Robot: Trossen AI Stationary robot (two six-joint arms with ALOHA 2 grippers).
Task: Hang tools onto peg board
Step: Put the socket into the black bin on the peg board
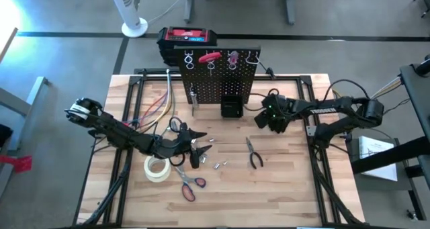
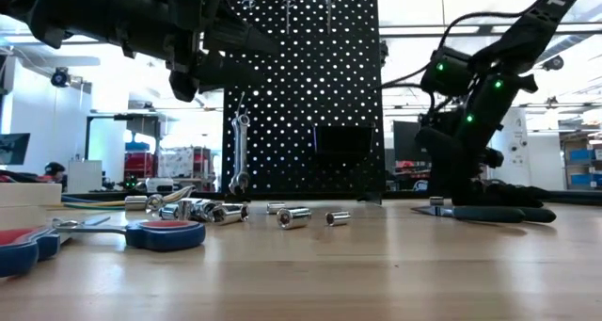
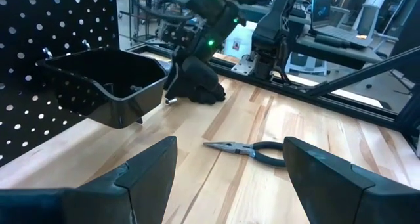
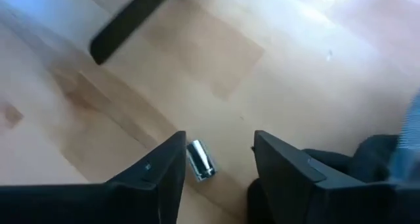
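wooden table [image 1: 289, 189], pliers [image 1: 254, 153], scissors [image 1: 190, 184], perhaps sockets [image 1: 219, 164]

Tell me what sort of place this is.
Probably a robotics lab or workshop: a wooden bench with an upright peg board, monitors and equipment racks in the room behind, and a bare grey floor.

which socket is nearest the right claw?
The lone socket lying between the open right claw's fingers beside the black glove; the other sockets lie mid-table.
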